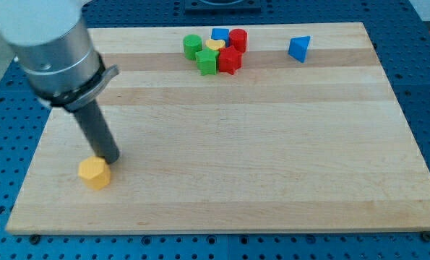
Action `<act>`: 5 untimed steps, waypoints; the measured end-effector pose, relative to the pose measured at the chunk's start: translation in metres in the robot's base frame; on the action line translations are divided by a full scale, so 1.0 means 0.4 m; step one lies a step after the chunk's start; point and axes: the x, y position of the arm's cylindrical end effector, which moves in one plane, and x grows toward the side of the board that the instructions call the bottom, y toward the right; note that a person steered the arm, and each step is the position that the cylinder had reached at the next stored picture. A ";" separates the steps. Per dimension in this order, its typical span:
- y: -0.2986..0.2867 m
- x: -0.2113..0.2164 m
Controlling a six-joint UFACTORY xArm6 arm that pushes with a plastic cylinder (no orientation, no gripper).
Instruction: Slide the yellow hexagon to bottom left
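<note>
The yellow hexagon (pixel 94 173) lies on the wooden board (pixel 222 137) near its bottom left corner. My tip (pixel 112 159) is at the end of the dark rod, touching or almost touching the hexagon's upper right side. The arm's grey body fills the view's top left.
A cluster sits at the view's top centre: a green cylinder (pixel 192 46), a green block (pixel 207 62), a yellow heart (pixel 214 45), a blue block (pixel 220 34), a red cylinder (pixel 238 39) and a red block (pixel 230 61). A blue triangle (pixel 299 48) lies to their right.
</note>
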 end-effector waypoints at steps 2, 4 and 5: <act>-0.035 0.092; 0.128 0.037; 0.181 0.133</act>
